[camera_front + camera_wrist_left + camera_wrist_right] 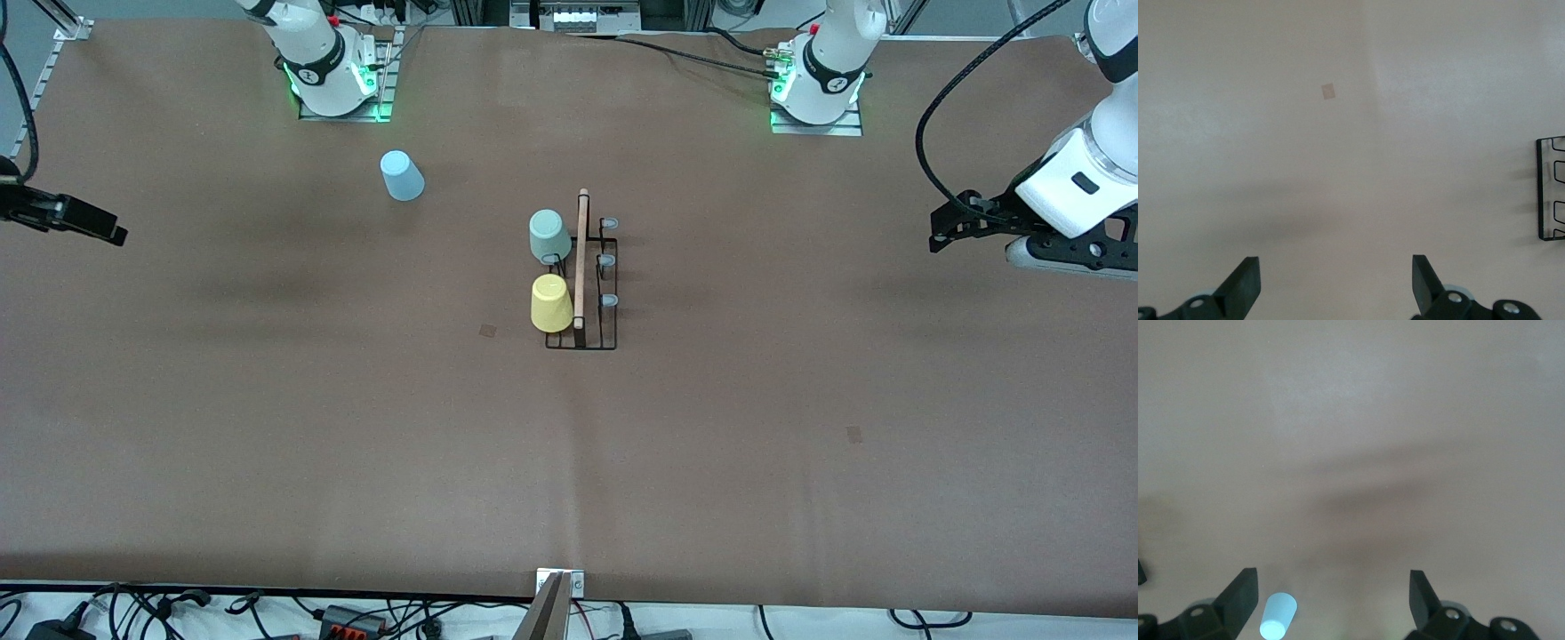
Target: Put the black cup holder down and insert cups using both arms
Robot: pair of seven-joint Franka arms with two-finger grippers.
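- I have the black cup holder (582,284) standing near the middle of the worktop (267,427), its wooden rod handle (581,258) running toward and away from the front camera.
- On the side of the holder toward the right arm's end, I see the pale green cup (548,236) upside down on a peg, and the yellow cup (551,303) upside down on the peg nearest the front camera, with a bare peg between it and the green one.
- Three grey-tipped pegs (608,260) on the side toward the left arm's end stand bare.
- The light blue cup (402,175) sits upside down on the worktop, well apart from the holder, toward the right arm's end and farther from the front camera than the holder. My right wrist view picks it up too (1277,617), near one fingertip.
- My left hand (1336,287) hangs over the worktop at the left arm's end, fingers (1245,283) spread wide with nothing between them; a corner of the holder (1551,190) shows at the edge of that wrist view.
- My right hand (1333,600) hangs over the worktop at the right arm's end, fingers (1243,595) also spread apart and empty.
- In the front view both hands (956,227) (98,227) are well apart from the holder.
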